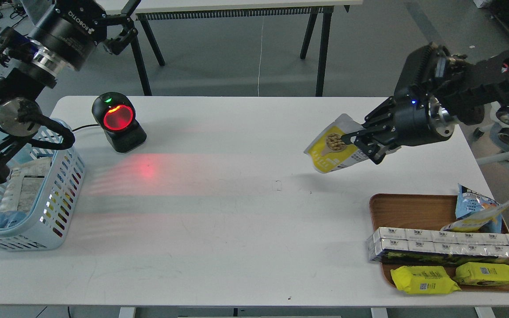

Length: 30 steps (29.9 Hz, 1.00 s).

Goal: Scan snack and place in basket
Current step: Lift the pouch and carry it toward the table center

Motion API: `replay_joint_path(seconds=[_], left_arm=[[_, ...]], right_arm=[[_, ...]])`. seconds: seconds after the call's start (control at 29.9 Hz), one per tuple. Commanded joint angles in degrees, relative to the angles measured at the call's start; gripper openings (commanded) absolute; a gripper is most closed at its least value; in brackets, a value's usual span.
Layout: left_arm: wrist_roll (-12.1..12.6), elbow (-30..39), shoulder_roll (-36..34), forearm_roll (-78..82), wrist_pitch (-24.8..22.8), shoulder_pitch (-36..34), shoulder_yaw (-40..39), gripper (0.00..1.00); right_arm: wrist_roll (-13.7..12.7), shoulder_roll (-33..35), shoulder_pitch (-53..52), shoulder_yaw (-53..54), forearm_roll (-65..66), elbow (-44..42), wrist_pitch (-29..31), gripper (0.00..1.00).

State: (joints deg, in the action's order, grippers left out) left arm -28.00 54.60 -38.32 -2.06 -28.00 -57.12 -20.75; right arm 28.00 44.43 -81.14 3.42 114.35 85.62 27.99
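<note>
Yellow wrapped packets (424,279) lie at the near edge of the brown wooden tray (409,210), bottom right, next to a row of silver boxes (449,243) and a blue bag (475,207). Snack (332,148) is up off the table, tilted, silver-grey top toward upper right, yellow part with the round nut picture facing the camera. Right gripper (362,141) is clamped on the pouch's right edge, fingers either side, pouch sticking out to the left of it. Left gripper (122,33) is raised at the top left, well apart from everything; fingers dark, can't tell if spread or closed. Basket (66,190), light blue slotted plastic with a rounded rim, sits at the table's left edge with a few packets inside. Black scanner (117,119) with a glowing red round window stands near it, casting red light stripes on the table (237,221). Tabletop is white, smooth, lightly scuffed. Grey floor behind, black legs of another table (316,44).
</note>
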Motion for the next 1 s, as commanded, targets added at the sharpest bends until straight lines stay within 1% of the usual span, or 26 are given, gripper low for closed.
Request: replay_joint_path(seconds=[0.0,0.07,0.23,0.33,0.5,0.63,0.97], left_arm=[[0.0,-0.4,-0.3,0.0,0.0,0.2,0.0,1.0],[0.0,-0.3,-0.4,0.0,0.0,0.3,-0.1,1.0],[0.0,-0.3,-0.6,0.0,0.0,0.4,-0.1,1.0],[0.0,-0.4,-0.7,0.0,0.0,0.5,-0.1,1.0],[0.0,-0.4,-0.6,0.0,0.0,0.5,-0.2,1.0],[0.0,-0.5,-0.6,0.0,0.0,0.7,-0.2,1.0],[0.0,-0.7,-0.7,0.0,0.0,0.8,-0.1,1.0]], right_arm=[[0.0,-8.0,-3.7,-0.2,-0.7,-0.3,0.0,0.0],[0.0,-12.5,-5.0,-0.6,-0.7,-0.5,0.0,0.0],[0.0,-20.8,-5.3,-1.0,0.1,-1.0,0.0,0.0],[0.0,-24.3,-5.9,-5.0,0.4,-1.0,0.0,0.0],[0.0,-27.5,-6.7,-9.3,1.7,-1.0,0.0,0.0],[0.0,-29.8,-6.8,-10.5,2.4,-1.1,0.0,0.0],[0.0,-35.5,-6.7,-13.8,4.4,-7.2,0.0,0.0]])
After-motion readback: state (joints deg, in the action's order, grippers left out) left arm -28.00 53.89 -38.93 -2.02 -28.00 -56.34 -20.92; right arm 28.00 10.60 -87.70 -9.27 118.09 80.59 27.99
